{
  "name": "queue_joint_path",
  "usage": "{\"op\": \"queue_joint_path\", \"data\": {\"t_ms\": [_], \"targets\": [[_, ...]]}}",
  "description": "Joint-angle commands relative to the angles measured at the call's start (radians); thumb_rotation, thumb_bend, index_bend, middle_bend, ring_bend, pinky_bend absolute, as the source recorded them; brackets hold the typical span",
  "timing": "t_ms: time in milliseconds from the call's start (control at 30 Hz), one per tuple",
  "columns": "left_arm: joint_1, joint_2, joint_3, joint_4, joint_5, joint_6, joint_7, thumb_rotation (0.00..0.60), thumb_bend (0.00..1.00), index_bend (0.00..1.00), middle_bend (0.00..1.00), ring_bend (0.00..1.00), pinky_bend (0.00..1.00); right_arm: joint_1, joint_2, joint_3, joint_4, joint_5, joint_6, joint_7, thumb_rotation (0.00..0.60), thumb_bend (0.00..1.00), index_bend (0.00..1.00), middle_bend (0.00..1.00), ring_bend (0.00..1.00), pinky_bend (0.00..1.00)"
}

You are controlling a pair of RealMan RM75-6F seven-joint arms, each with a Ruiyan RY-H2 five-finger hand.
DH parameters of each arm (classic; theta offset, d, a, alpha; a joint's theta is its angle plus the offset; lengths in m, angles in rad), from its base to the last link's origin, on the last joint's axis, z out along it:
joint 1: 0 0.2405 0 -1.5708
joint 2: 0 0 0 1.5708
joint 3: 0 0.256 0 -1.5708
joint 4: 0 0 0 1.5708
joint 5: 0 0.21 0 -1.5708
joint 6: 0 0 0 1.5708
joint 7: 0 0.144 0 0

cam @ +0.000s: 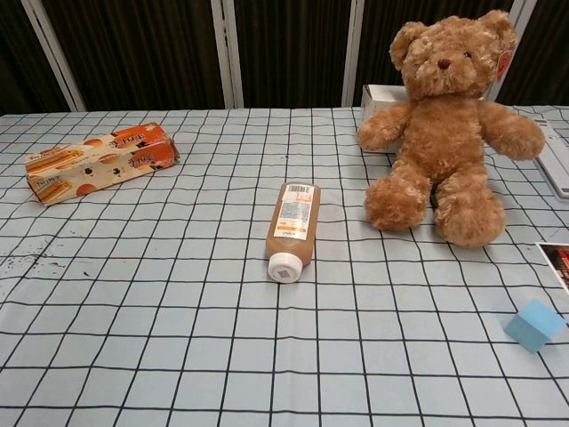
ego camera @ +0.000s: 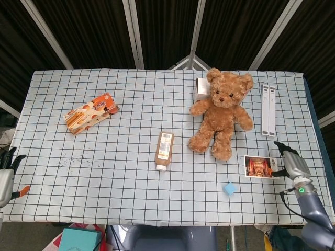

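Right hand (ego camera: pixel 291 162), fingers apart and empty, sits beside the photo card (ego camera: pixel 257 167).

1 teddy bear (ego camera: pixel 221 113), 1 bottle (ego camera: pixel 164 150), 1 snack box (ego camera: pixel 90 113), 1 blue cube (ego camera: pixel 229 189), 1 photo card (ego camera: pixel 258 167)

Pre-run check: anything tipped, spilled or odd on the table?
The brown bottle lies on its side, cap toward the near edge. Dark specks dot the cloth near the left edge, like a stain or crumbs. The teddy bear sits upright.

Even, bright overhead light; soft short shadows (dark backdrop behind); both views sharp, no glare.
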Motion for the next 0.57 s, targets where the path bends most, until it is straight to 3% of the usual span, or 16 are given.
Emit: {"op": "queue_joint_path", "data": {"t_ms": [33,100,200,367,567], "targets": [[0.004,0.003,0.004,-0.003,0.009,0.004,-0.005,0.6,0.24,0.17,0.0,0.0,0.03,-0.186,0.024,-0.125,-0.038,-0.365,0.283,0.073,0.6,0.32,0.0,0.08,0.01,0.0],[0.006,0.004,0.006,-0.004,0.016,0.008,-0.008,0.6,0.24,0.17,0.0,0.0,0.03,-0.216,0.001,-0.16,0.031,-0.489,0.358,0.107,0.6,0.32,0.0,0.08,0.01,0.0],[0.007,0.005,0.008,-0.006,0.022,0.01,-0.008,0.6,0.24,0.17,0.0,0.0,0.03,-0.249,-0.052,-0.164,0.153,-0.597,0.485,0.125,0.6,0.32,0.0,0.08,0.01,0.0],[0.01,0.006,0.007,-0.004,0.021,0.014,-0.006,0.6,0.24,0.17,0.0,0.0,0.03,-0.295,-0.143,-0.115,0.31,-0.652,0.682,0.082,0.6,0.32,0.0,0.08,0.01,0.0],[0.013,0.013,0.002,-0.002,0.02,0.016,-0.026,0.6,0.24,0.17,0.0,0.0,0.03,-0.313,-0.176,-0.1,0.373,-0.658,0.724,0.097,0.6,0.32,0.0,0.08,0.01,0.0]]}}
